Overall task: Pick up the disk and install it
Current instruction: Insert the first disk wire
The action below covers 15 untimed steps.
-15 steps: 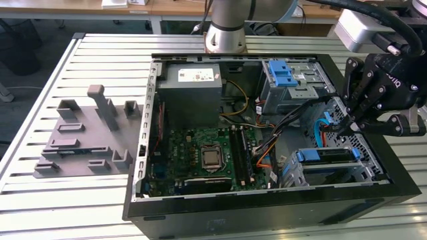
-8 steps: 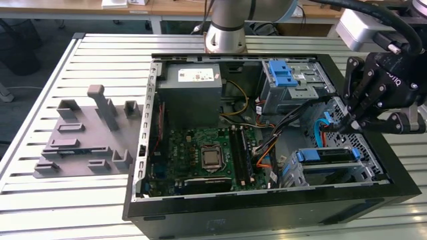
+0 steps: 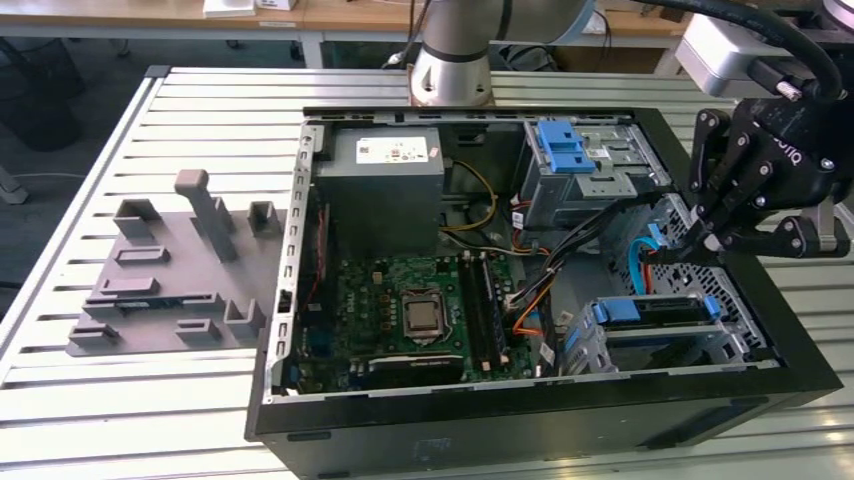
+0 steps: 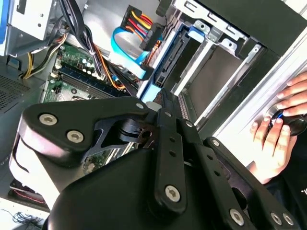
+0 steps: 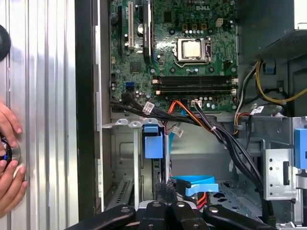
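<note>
Currently: disk (image 3: 649,311), blue-railed, slotted in the drive cage (image 3: 731,345) and apparently near home; end effector (image 3: 683,250) just above that cage, fingers closed together on nothing (install step, by my reading), calling for a straight, gentle push along the rails.

- arm column (image 3: 451,60), beyond the far wall of the computer case (image 3: 534,425): round, silver-grey
- wrist block (image 3: 727,55), above the case's corner on the exterior view's right: pale grey, boxy
- cable (image 3: 781,35): thick, black, arcs over that block
- hand (image 3: 687,240), over the case: matte black, jointed link bars, white lettering on its body
- screw heads (image 4: 172,193) in the second wrist view: silver, dotted along the black links
</note>
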Each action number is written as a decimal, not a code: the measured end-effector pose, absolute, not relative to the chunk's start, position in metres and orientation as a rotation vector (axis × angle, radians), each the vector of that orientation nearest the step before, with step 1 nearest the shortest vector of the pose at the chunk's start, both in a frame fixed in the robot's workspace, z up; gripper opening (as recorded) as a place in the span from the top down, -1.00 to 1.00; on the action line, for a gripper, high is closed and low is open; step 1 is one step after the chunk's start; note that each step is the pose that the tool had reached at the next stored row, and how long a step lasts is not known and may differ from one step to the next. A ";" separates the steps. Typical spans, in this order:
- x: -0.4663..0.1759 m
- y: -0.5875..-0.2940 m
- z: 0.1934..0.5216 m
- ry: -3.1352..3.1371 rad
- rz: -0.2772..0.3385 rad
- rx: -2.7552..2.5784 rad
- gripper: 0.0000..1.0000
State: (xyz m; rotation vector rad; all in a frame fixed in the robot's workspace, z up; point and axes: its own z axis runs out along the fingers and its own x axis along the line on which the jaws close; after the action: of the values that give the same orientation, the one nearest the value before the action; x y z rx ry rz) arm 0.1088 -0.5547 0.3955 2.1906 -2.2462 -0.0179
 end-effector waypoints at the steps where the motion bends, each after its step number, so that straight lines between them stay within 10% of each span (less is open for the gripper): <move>1: 0.110 -0.554 0.395 -2.246 -0.018 2.191 0.79; 15: 0.118 -0.543 0.393 -2.246 -0.018 2.191 0.79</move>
State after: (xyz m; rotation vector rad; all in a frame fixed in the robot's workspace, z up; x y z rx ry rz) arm 0.1179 -0.5434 0.3933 2.1906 -2.2462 -0.0179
